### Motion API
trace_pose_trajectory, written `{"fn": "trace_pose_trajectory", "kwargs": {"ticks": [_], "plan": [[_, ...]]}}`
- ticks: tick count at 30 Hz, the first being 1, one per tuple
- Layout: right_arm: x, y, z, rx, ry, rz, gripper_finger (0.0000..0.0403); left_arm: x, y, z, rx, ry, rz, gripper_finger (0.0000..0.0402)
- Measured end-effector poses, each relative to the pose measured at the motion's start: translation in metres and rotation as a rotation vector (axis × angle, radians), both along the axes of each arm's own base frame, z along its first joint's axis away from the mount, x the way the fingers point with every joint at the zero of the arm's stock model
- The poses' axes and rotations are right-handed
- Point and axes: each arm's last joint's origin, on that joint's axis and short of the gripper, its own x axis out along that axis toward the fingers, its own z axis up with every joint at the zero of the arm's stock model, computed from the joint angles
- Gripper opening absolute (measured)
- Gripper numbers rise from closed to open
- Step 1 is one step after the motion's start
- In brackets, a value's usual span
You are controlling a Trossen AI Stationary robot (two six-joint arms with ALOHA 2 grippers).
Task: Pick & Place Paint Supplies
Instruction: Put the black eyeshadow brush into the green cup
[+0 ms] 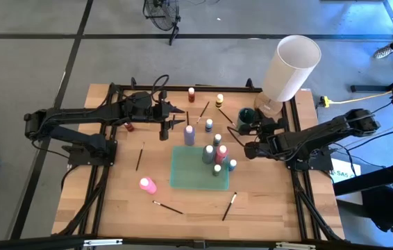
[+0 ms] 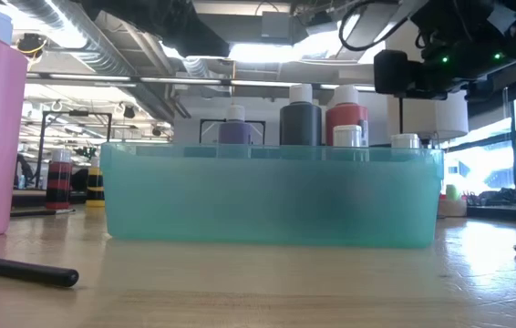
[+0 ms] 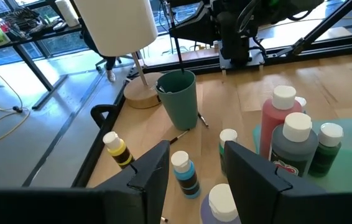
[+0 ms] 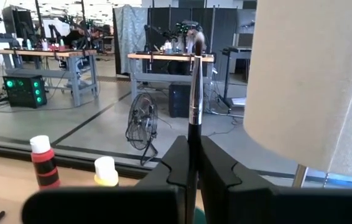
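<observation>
Brushwork is in progress at the right hand (image 4: 191,163): a thin dark-handled brush (image 4: 194,93) is clamped upright between its closed fingers, bristles uppermost, as shown in the right wrist view. In the high view this hand (image 1: 251,148) is seen beside the dark green cup (image 1: 246,119), right of the teal tray (image 1: 186,170). The left hand (image 3: 191,171) is held partly open with nothing between its fingers, above the blue bottle (image 3: 184,174) and the purple bottle (image 1: 189,133) at the tray's far left corner. Grey, red and green bottles (image 1: 215,156) are seen standing in the tray's right part. A pink bottle (image 1: 147,185) stands near-left of the tray on the desk (image 1: 120,198), and loose brushes (image 1: 229,206) lie nearer. Both wrist views show the yellow bottle (image 3: 117,149) close up; only the low view shows the tray's translucent wall (image 2: 272,196).
</observation>
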Motion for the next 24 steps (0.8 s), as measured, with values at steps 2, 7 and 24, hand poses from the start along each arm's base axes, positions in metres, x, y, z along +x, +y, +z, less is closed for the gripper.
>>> {"fn": "trace_pose_trajectory", "kwargs": {"ticks": [2,7,24], "plan": [[0.002,-0.001,-0.002,0.003,0.004,-0.005,0.0015,0.000,0.000,0.000,0.000,0.001,0.000,0.0148],[0.006,-0.005,-0.008,0.013,0.023,-0.017,0.0015,0.000,0.000,0.000,0.000,0.000,0.000,0.0148],[0.012,-0.018,-0.007,0.070,0.023,-0.042,0.0030,0.000,0.000,-0.001,-0.003,0.011,0.000,0.0148]]}}
